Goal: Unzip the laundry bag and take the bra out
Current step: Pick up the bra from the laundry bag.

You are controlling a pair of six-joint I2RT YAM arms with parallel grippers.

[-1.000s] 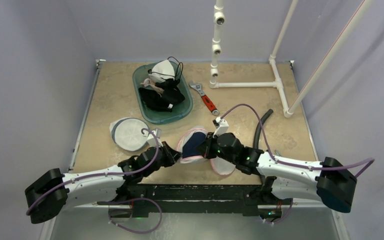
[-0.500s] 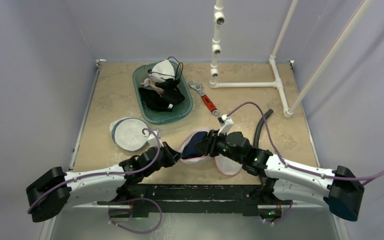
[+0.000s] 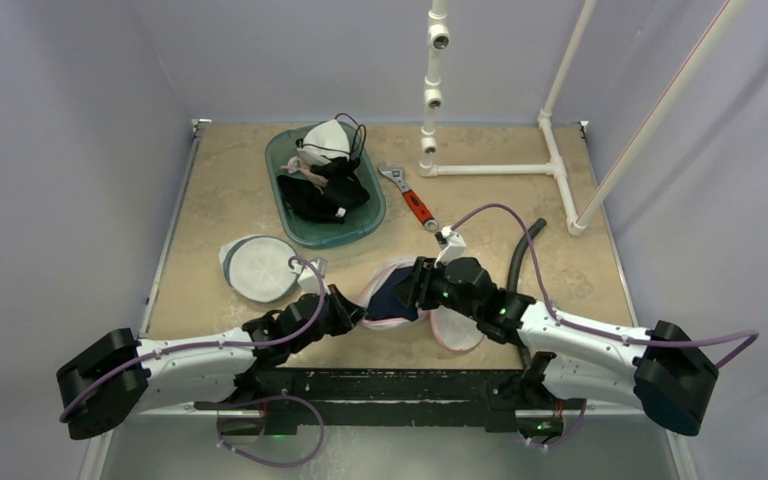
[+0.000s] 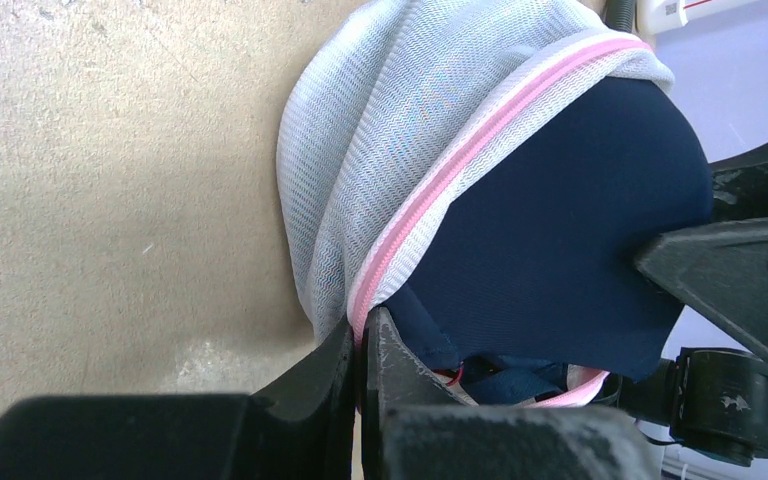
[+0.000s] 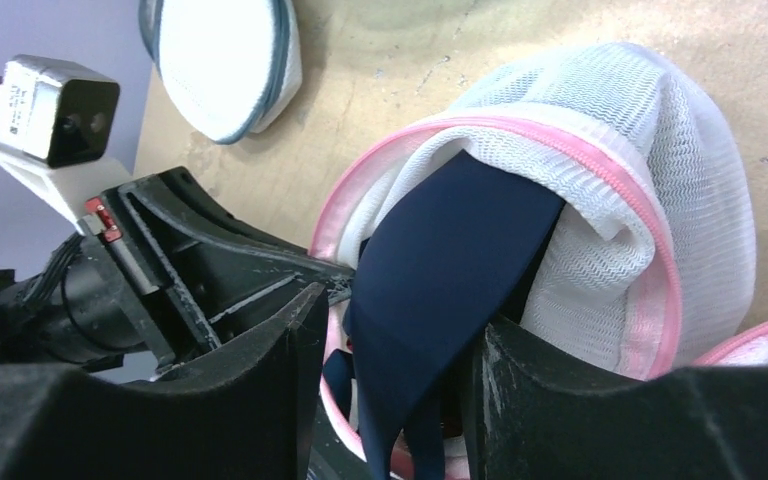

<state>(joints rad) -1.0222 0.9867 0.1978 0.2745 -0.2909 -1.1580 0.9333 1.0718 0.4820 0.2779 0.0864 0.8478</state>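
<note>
The white mesh laundry bag (image 3: 378, 278) with a pink zipper lies near the front middle of the table, its mouth open. The navy bra (image 3: 397, 293) shows in the opening. My left gripper (image 3: 352, 312) is shut on the pink zipper edge (image 4: 400, 240) at the bag's left side. In the left wrist view the fingertips (image 4: 345, 345) pinch the pink tape. My right gripper (image 3: 415, 290) is at the mouth from the right. In the right wrist view its jaws (image 5: 400, 350) stand open on either side of the navy bra cup (image 5: 450, 260), with a gap on the left.
A green tub (image 3: 272, 175) of dark and white clothes stands at the back left. A second round mesh bag (image 3: 255, 268) lies behind the left arm. A red-handled wrench (image 3: 412, 200), a white pipe frame (image 3: 490, 168) and a black hose (image 3: 522, 255) lie to the right.
My right gripper has shifted slightly farther back and left at the bag's mouth, with the navy bra now between its jaws. My left gripper keeps its hold on the zipper edge.
</note>
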